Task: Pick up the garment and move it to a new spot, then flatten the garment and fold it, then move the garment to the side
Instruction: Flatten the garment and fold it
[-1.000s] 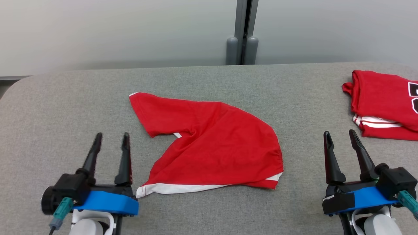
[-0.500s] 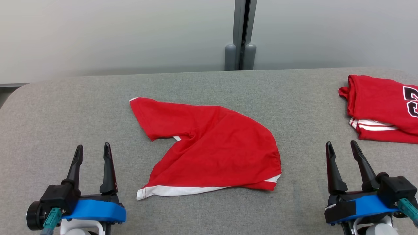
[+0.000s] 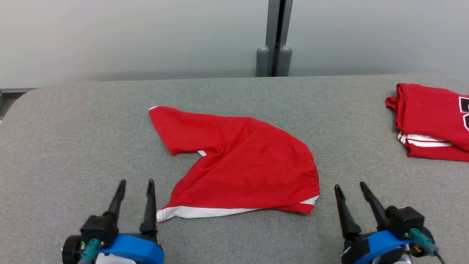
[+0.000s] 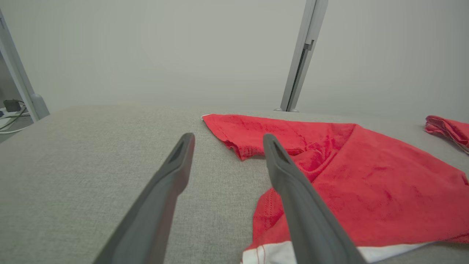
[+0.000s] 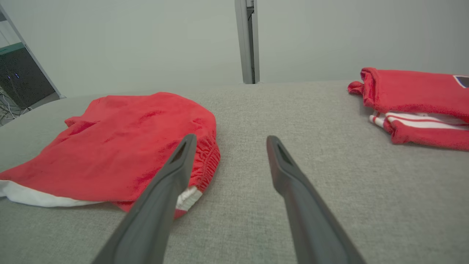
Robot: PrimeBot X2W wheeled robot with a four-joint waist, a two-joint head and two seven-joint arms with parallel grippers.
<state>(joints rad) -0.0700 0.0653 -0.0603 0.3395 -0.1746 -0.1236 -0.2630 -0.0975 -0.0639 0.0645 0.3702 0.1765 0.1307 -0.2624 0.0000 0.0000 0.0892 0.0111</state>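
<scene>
The frame is spanned by a grey desk (image 3: 73,139), at whose centre a crumpled red garment (image 3: 249,168) is laid, a folded red shirt (image 3: 432,121) is placed at the right edge, and the left fingers (image 3: 149,209) at lower left and right fingers (image 3: 342,212) at lower right are held wide apart, empty.

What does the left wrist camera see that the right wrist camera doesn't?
In the left wrist view, not the right: the open left gripper. In the right, not the left: the open right gripper and a dark cabinet. Both: the red garment on the grey table, the second red garment, the grey post.
</scene>
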